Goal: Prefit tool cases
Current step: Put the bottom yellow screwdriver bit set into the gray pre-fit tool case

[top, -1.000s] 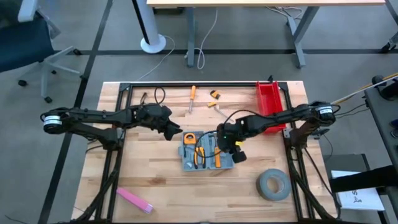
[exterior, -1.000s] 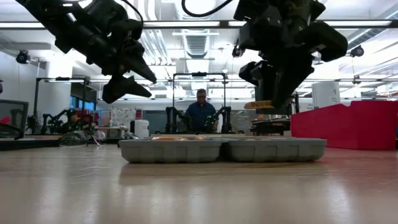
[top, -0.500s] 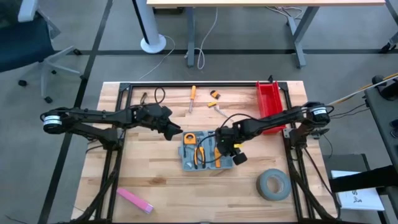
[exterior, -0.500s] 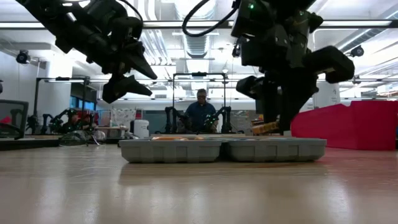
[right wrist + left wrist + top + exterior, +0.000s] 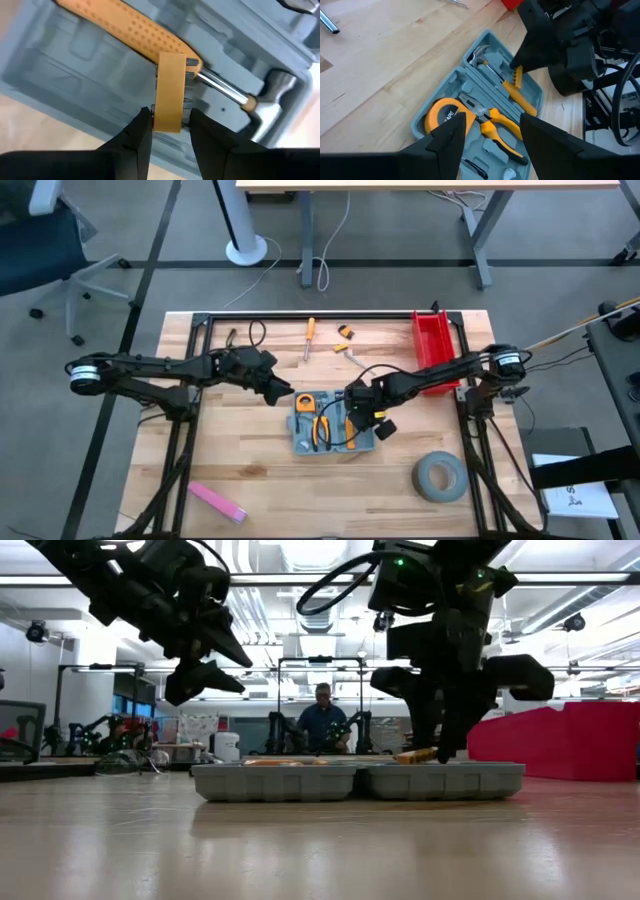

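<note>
The right gripper is pinching a small orange piece between its narrowed jaws, directly above the hammer lying in the open tool case. The piece's long axis is crossing the hammer's handle at a slant. Directly beneath these jaws, the case is sitting flat on the desk, so the right arm is the nearer. Off to one side, the left gripper is hovering with jaws half open and empty, pointing at the pliers.
</note>
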Motion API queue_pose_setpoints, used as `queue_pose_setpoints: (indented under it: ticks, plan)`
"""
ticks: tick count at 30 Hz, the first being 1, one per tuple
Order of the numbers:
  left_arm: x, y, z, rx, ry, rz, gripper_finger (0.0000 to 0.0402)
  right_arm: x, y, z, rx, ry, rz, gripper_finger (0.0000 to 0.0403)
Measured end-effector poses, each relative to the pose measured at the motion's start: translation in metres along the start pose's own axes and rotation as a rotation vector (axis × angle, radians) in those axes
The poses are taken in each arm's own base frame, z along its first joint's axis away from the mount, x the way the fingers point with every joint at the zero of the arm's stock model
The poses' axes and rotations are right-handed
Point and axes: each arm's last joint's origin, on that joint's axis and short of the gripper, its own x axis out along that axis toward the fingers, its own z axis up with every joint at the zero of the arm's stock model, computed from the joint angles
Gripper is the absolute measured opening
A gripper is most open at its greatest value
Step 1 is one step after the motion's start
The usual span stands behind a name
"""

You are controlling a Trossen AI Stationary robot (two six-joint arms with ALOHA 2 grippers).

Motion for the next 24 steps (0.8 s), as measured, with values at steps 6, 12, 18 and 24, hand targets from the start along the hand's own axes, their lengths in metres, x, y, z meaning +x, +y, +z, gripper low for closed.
queue_pose_setpoints:
  ticks: [6, 12, 18, 24]
  plan:
    - [0.0, -0.0001, -0.0002, 0.0, 0.005, -0.005, 0.0201, 0.0, -0.0017, -0.0003, -0.039, -0.001, -0.012, 0.0096]
    - [0.0, -0.0001, -0.0002, 0.0, 0.006, -0.005, 0.0199, -0.0001, -0.004, -0.0017, -0.133, 0.03, -0.053, 0.0099]
    - [0.0, -0.0003, -0.0003, 0.0, 0.012, -0.013, 0.0194, 0.0007, -0.0056, -0.0042, -0.219, 0.038, -0.051, 0.0109]
    - [0.0, -0.0003, -0.0003, 0.008, 0.012, -0.013, 0.02, 0.0008, -0.0065, -0.0049, -0.288, 0.042, -0.05, 0.0093]
